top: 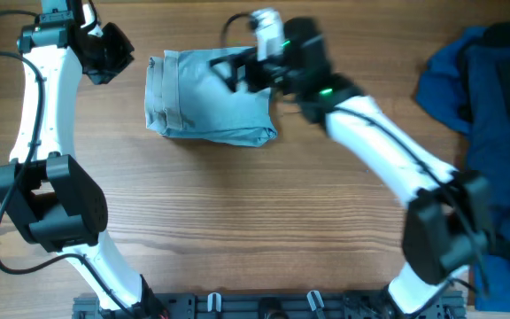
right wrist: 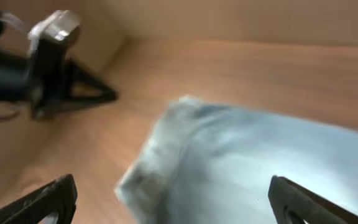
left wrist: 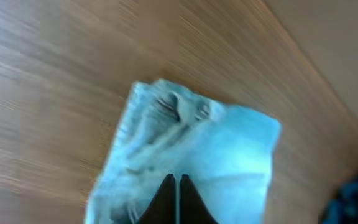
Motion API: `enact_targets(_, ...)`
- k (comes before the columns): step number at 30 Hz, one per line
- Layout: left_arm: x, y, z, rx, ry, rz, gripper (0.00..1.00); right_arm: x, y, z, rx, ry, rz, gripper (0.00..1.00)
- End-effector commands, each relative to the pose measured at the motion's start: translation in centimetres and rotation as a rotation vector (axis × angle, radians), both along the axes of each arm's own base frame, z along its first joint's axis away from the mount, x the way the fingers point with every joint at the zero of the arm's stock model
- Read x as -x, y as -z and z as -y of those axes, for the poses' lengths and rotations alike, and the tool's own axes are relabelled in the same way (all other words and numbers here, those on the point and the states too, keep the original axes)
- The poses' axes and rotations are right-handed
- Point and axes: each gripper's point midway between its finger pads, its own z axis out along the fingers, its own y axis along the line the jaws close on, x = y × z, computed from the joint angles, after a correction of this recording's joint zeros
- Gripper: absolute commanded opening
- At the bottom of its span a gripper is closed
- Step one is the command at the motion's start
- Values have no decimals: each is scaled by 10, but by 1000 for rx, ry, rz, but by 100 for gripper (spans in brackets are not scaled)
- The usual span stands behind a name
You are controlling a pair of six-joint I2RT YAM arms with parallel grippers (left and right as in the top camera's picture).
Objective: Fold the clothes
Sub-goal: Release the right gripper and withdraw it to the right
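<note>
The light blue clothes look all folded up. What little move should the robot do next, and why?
Probably lift the right tool up and away from the light blue garment. The tool hangs open over it, gripping nothing, and the garment lies in a tidy folded rectangle, while a dark blue pile sits unfolded at the table's right edge.

A folded garment of pale blue denim (top: 209, 105) is recorded, washed lighter along its stitched seams. The wooden table (top: 237, 221) is noted as warm brown with a fine, straight grain. A heap of cloth (top: 490, 106) is logged as dark navy, with a brighter blue fold at its near side. The left arm (top: 34, 97) and the right arm (top: 388, 151) are finished in white with black joints. A green light (top: 324, 90) is seen on the right arm. The left gripper (left wrist: 176, 193) and the right gripper (right wrist: 173, 186) are black.
</note>
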Motion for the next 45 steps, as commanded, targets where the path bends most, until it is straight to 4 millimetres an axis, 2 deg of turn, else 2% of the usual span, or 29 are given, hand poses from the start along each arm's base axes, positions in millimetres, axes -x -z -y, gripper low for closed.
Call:
enact_targets(1,15,3,24,28,51,-61,14,-9,36,59,119,105,-123,99)
enact_targets(4,22,16,25,-77,46,-114,19,-8,59,96,164,176,-232,100)
enact_targets(8,21,37,47,-127,93,-154,29,-7,78,132,238,276,-300,99)
enact_targets(14,20,72,44,-228,90,-224,38,-4,88,149,314,335,-328,99)
enact_targets(17,19,82,39,-259,119,-233,39,-2,89,150,347,307,-306,99)
enact_targets(22,18,100,40,-288,217,-244,52,-2,90,151,351,309,-310,99)
enact_targets(29,17,107,42,-291,263,-242,53,-2,90,151,351,309,-311,100)
enact_targets(35,18,106,57,-230,339,-220,47,1,92,151,357,308,-323,99)
enact_targets(40,18,106,58,-233,355,-216,46,3,94,153,367,311,-335,100)
enact_targets(45,18,106,58,-238,365,-212,32,4,95,154,372,313,-338,100)
